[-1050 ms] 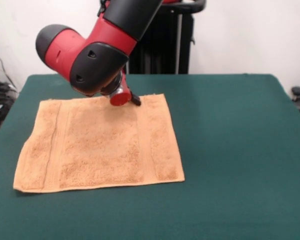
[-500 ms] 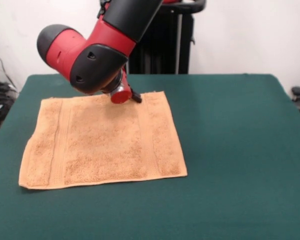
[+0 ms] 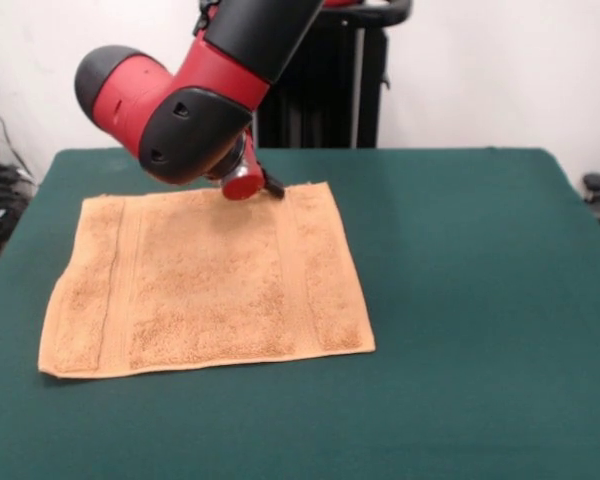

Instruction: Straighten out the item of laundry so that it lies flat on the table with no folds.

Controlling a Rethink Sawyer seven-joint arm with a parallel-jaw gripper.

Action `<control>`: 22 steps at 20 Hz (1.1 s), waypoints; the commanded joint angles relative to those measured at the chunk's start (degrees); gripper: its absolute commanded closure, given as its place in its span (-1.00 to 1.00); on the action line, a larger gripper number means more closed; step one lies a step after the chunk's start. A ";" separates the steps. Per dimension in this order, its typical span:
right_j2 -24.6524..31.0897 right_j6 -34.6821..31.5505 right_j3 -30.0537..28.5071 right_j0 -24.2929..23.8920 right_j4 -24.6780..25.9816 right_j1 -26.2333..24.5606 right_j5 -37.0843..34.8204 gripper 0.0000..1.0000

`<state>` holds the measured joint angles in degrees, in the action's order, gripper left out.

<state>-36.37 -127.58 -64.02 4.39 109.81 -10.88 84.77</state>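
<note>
End effector [image 3: 270, 186]: I see it low at the towel's [image 3: 205, 285] far edge, near the far right corner; I cannot tell whether it grips the cloth. From there the towel spreads toward the table's [image 3: 460, 300] near edge, left of centre, looking flat and fold-free to me. I judge lifting clear comes next.

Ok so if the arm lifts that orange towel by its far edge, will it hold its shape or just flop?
The towel would probably flop: it is soft terry lying limp on the table. It looks light for its size. Pushed, its fluffy pile would likely grip the felt and bunch rather than slide.
</note>
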 commanded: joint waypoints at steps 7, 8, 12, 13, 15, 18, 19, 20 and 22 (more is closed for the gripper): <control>5.96 -15.01 -3.08 -0.66 2.38 3.44 12.55 1.00; 5.47 -16.78 -1.67 -1.25 2.31 3.34 12.69 1.00; 4.09 -21.96 3.86 -2.78 3.00 0.79 11.21 1.00; 3.85 -23.21 5.17 -3.12 3.39 0.30 11.27 1.00; 3.53 -24.31 6.99 -3.87 4.05 -0.26 11.45 1.00; 3.55 -25.74 8.96 -4.61 4.81 -0.99 11.61 1.00; 3.59 -26.14 9.52 -4.83 5.09 -1.21 11.75 1.00; 3.65 -26.23 9.96 -5.07 5.32 -1.40 11.74 1.00; 3.74 -26.02 10.03 -5.08 5.94 -1.40 11.70 1.00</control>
